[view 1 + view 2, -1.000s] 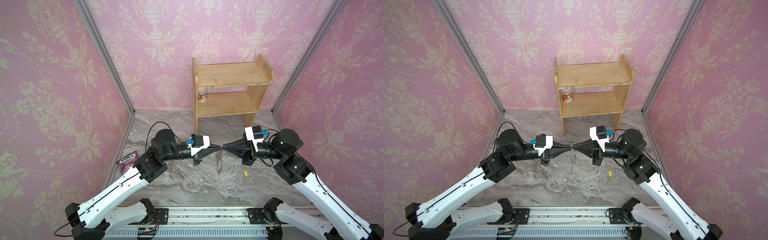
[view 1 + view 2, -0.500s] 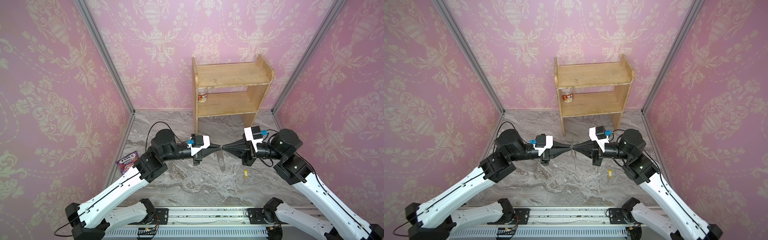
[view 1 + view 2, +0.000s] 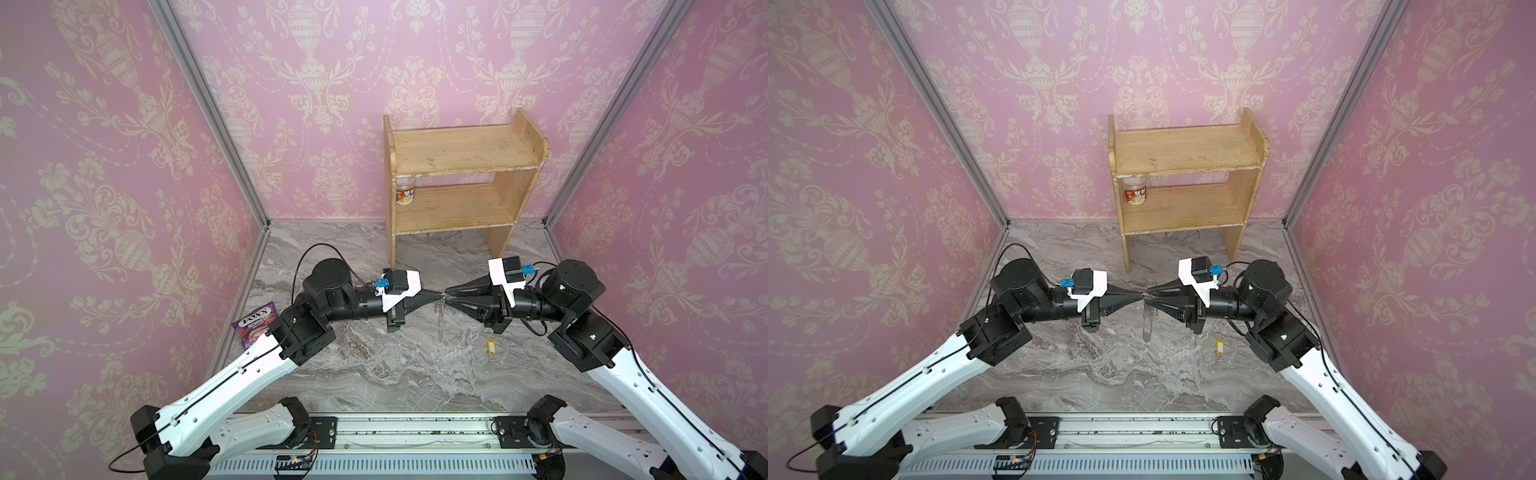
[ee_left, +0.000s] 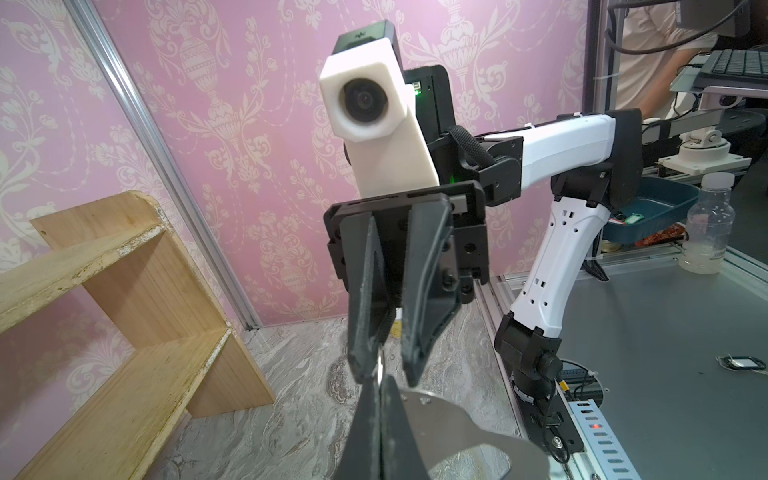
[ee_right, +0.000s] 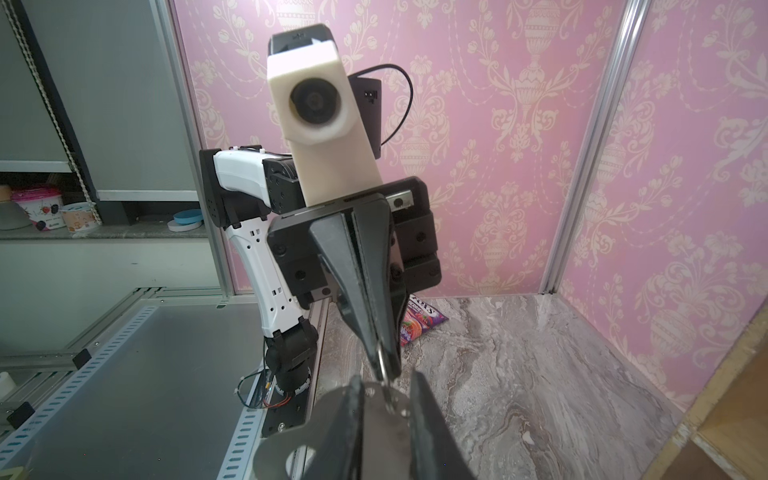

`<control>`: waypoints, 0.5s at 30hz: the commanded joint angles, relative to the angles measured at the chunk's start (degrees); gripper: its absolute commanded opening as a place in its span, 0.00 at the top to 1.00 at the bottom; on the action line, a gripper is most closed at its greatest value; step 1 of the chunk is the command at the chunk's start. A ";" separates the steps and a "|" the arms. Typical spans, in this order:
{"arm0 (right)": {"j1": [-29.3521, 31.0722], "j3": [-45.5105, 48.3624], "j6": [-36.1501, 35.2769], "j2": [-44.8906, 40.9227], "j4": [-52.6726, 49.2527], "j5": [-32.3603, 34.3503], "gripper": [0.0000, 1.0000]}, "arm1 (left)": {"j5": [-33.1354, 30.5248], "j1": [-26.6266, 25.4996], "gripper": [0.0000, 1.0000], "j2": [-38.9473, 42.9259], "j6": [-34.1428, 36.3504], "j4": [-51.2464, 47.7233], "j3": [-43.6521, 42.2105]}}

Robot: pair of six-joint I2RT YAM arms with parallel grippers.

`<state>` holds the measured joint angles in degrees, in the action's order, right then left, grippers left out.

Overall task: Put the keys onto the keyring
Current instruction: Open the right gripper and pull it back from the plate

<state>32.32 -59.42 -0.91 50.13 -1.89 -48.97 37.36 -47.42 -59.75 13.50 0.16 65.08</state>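
Keyring (image 3: 439, 318) is up in the air over the marble worktop (image 3: 374, 374), its steel plate dangling edge-on between the two hands. The left hand (image 3: 436, 294) is pinched tight on one small ring (image 5: 383, 359) at the plate's top edge. The right hand (image 3: 448, 296) has its jaws apart, straddling the plate without gripping it. That's the change: a second ago both hands were nipped together, nose to nose. Now the right has let go and the left carries the plate alone, hanging in much the same spot. And the keys (image 3: 491, 347), yellow tag and all, lie on the worktop near the right arm, well apart from the plate, not yet picked up. Danger from here, I'd say: one thin ring is all that holds the plate, so it may swing, twist or slide out of the pinch. If the right hand backs off crooked, a finger could snag a ring and drag the keyring out of the left.
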 commanded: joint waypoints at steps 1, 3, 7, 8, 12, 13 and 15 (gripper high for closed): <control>-0.24 -0.89 -3.49 -3.08 -5.60 4.91 0.32 | -1.35 0.26 1.00 0.28 2.30 -0.01 0.46; -0.32 -0.66 -4.20 -4.43 -7.05 6.85 0.23 | -0.79 0.63 1.00 0.60 2.50 0.49 -0.09; -0.50 -1.52 -5.24 -5.30 -10.54 8.22 0.20 | 1.01 1.42 1.00 0.90 1.93 2.09 -0.84; -0.50 -1.74 -5.33 -5.22 -11.28 8.47 0.20 | 1.46 1.65 1.00 0.88 1.76 2.44 -1.04; -0.80 -2.10 -4.49 -4.66 -13.00 11.40 0.18 | 2.61 2.59 1.00 0.77 0.42 4.59 -2.00; -0.76 -2.23 -3.57 -4.33 -13.40 12.96 0.18 | 2.79 2.75 1.00 0.80 0.14 5.02 -2.19; -1.19 -2.54 -1.75 -3.39 -15.27 17.19 0.17 | 3.30 3.18 1.00 0.82 -1.36 6.76 -3.12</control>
<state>31.81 -60.18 -4.47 45.69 -13.65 -37.80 38.48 -44.99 -59.70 14.02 2.70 63.05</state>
